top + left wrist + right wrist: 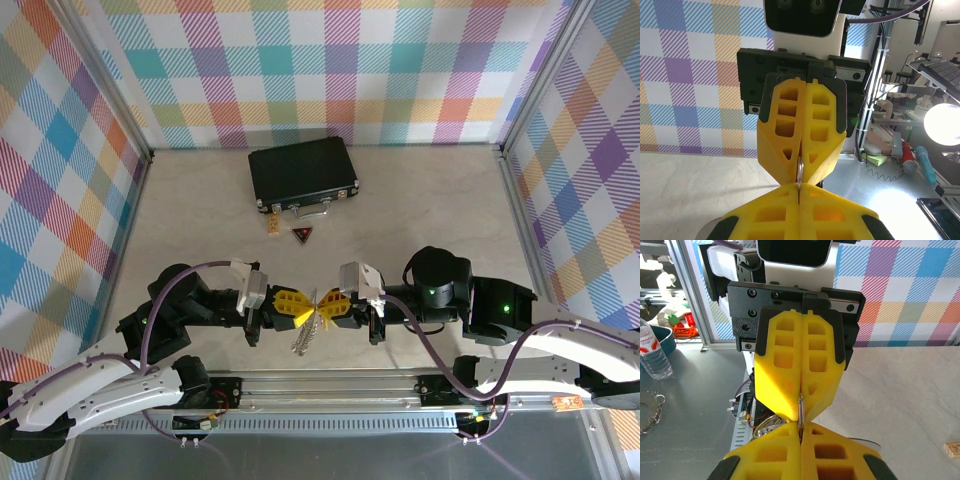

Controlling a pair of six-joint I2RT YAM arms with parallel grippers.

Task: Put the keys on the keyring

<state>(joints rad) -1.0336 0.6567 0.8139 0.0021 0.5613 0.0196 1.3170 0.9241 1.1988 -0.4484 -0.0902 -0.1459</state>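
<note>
Both the left gripper (298, 306) and right gripper (336, 303) pinch the keyring (308, 336) at lower centre, tip to tip.
We see each pair of jaws fully closed on the silver loop, its chain hanging below. A small wooden block and a dark red triangle lie well apart, just under the black case (303, 173) at upper centre. Loosening either pinch could let the thin ring twist or drop.

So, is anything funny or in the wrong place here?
A little. Both the left gripper and right gripper pinch the keyring nose to nose.
</note>
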